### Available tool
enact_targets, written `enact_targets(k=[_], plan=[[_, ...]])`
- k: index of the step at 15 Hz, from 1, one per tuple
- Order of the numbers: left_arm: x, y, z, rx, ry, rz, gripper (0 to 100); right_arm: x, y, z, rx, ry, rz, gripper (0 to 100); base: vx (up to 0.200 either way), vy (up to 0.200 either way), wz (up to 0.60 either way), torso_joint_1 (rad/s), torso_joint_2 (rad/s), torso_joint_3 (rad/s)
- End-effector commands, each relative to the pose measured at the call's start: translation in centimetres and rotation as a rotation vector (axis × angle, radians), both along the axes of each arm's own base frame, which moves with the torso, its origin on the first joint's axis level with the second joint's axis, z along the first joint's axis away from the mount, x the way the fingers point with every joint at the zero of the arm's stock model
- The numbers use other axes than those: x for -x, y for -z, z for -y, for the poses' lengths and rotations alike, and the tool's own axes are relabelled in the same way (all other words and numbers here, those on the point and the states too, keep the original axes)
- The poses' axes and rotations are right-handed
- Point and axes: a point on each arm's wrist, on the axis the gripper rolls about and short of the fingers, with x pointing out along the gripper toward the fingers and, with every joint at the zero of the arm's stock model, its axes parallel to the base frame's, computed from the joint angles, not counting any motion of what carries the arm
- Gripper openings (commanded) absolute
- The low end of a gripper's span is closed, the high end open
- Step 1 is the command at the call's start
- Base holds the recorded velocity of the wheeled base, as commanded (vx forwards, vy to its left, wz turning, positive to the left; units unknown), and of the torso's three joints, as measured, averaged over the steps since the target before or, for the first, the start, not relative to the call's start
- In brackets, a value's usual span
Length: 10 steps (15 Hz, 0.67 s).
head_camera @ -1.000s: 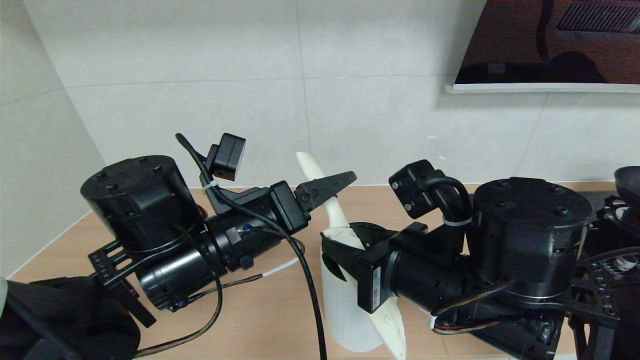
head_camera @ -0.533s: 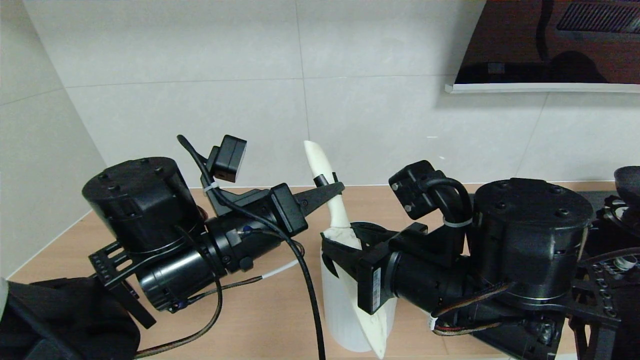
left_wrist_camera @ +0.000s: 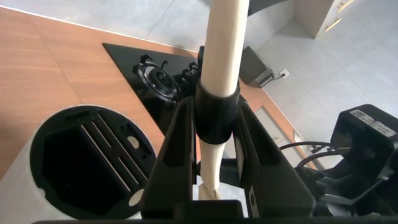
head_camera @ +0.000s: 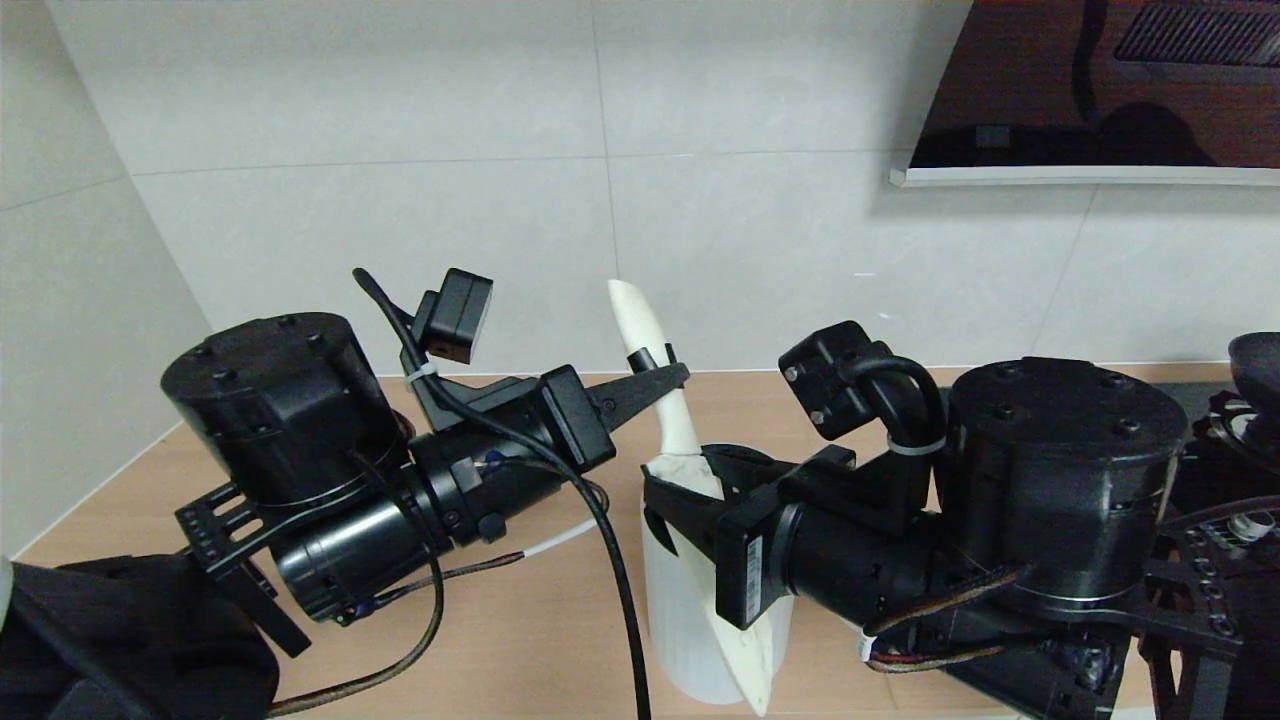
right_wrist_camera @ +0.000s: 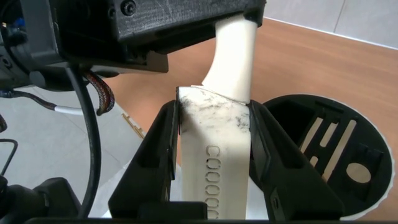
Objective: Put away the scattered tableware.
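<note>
White wall tiles (head_camera: 400, 150) rise behind a wooden countertop (head_camera: 520, 610). From the left, the left gripper (head_camera: 660, 378) reaches across roughly level, its jaws pinched narrow on the handle of a white knife (head_camera: 633, 320), which stands nearly upright. The knife's blade hangs just outside the mouth of the white utensil holder (head_camera: 680, 620). The right gripper (head_camera: 680, 490) comes in from the right, lower down, clamping the top of the blade. A gas stove (head_camera: 1240, 430) sits at the far right.

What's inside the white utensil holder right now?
In the holder, only a black slotted insert shows. Part of the opening is covered by the right gripper and the white knife it grips, so that part can't be checked.
</note>
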Motion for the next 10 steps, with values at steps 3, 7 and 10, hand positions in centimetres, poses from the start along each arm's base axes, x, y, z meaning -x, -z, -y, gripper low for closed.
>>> enact_targets(k=[3,7,10], plan=[[0.09,-0.2,-0.09,0.006,0.0,0.006,0,-0.02,0.08,-0.05,0.003,0.0,-0.001,100,0.0,0.0,0.0,0.0,0.0,0.0],[0.09,-0.2,-0.09,0.006,-0.001,0.005,0,-0.02,0.08,-0.05,0.003,0.0,-0.001,100,0.0,0.0,0.0,0.0,0.0,0.0],[0.13,-0.37,-0.14,0.013,-0.009,0.014,0,-0.06,-0.16,0.16,-0.004,0.006,0.003,100,0.0,0.0,0.0,0.0,0.0,0.0]])
